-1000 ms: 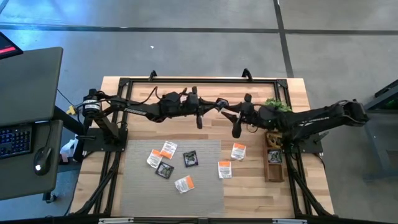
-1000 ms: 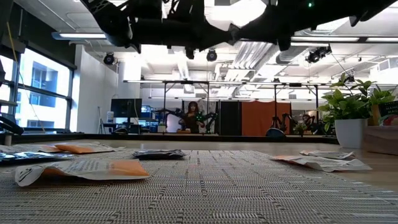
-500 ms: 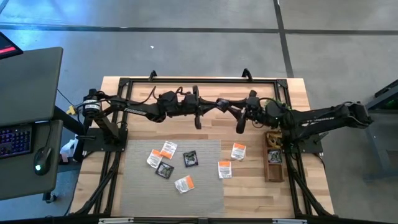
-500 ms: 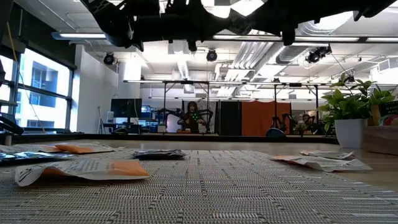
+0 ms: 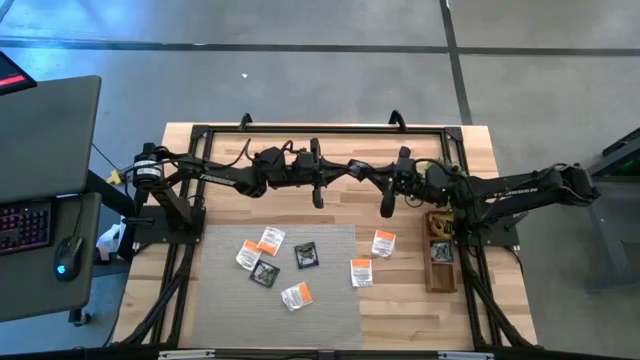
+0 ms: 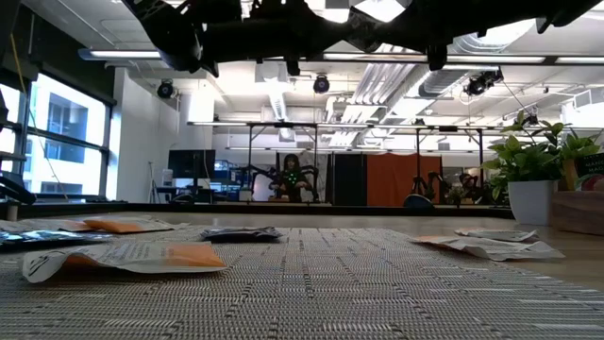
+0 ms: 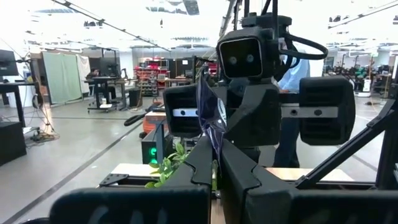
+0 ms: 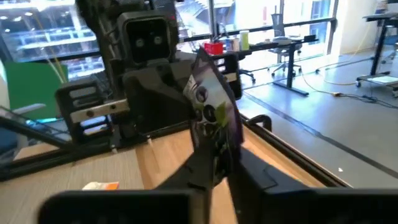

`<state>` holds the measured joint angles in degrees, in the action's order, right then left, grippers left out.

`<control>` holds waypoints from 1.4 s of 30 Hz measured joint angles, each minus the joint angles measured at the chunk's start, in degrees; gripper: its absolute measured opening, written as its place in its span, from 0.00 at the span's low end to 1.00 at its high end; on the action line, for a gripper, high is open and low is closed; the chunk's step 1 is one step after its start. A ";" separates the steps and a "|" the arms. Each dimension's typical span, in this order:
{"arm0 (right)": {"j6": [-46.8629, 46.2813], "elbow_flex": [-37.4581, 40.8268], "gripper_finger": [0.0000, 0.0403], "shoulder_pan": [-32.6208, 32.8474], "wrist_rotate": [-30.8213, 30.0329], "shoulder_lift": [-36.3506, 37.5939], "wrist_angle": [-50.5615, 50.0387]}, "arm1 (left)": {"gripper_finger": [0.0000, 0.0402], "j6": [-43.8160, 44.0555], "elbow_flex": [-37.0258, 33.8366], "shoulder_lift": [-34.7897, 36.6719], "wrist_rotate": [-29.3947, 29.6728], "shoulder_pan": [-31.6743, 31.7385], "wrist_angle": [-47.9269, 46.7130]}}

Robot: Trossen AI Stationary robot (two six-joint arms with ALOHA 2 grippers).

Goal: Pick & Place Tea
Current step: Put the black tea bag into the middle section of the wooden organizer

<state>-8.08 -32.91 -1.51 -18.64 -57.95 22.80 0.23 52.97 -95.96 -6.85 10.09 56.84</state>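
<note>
High over the far middle of the table, my left gripper (image 5: 352, 168) and my right gripper (image 5: 368, 172) meet tip to tip. Both are shut on one black tea sachet (image 8: 214, 102), which shows edge-on in the left wrist view (image 7: 207, 106). Several more tea sachets lie flat on the grey mat (image 5: 330, 310): white-and-orange ones (image 5: 270, 240) (image 5: 296, 295) and black ones (image 5: 306, 255) (image 5: 265, 272). One white-and-orange sachet (image 5: 383, 243) lies on the bare wood to the right of the mat. My left gripper pinches one edge of the black sachet (image 7: 214, 158) between its two fingers, coming level from the table's left. The sachet stands up from the fingers, clear of the table. My right gripper pinches the sachet near its edge (image 8: 216, 146) between its two fingers, coming level from the table's right. The sachet's printed face rises above those fingers.
A narrow wooden tray (image 5: 440, 262) lies right of the mat. A small potted plant (image 6: 533, 175) stands beside it at the far right, partly under my right arm in the high view. Black frame bars run along the table's sides. A person sits far off in the room.
My right arm's wrist has risen a little, staying high over the far part of the table. The sachets on the mat have not moved.
</note>
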 joint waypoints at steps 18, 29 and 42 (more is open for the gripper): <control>-2.22 -0.02 0.01 0.52 -3.36 0.40 -16.55 | 0.35 0.22 -0.02 -0.04 4.46 0.00 -15.83; -22.32 -16.50 0.00 6.47 5.13 6.58 -69.91 | 0.51 0.26 -0.04 -0.04 12.31 0.00 -27.76; -67.85 -15.88 0.00 14.88 33.83 4.80 -100.98 | 0.51 3.26 -0.04 -0.04 14.17 0.02 -28.39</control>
<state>-75.92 -48.78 13.37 15.19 -53.16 -78.18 3.49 52.93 -96.01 7.32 10.11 28.45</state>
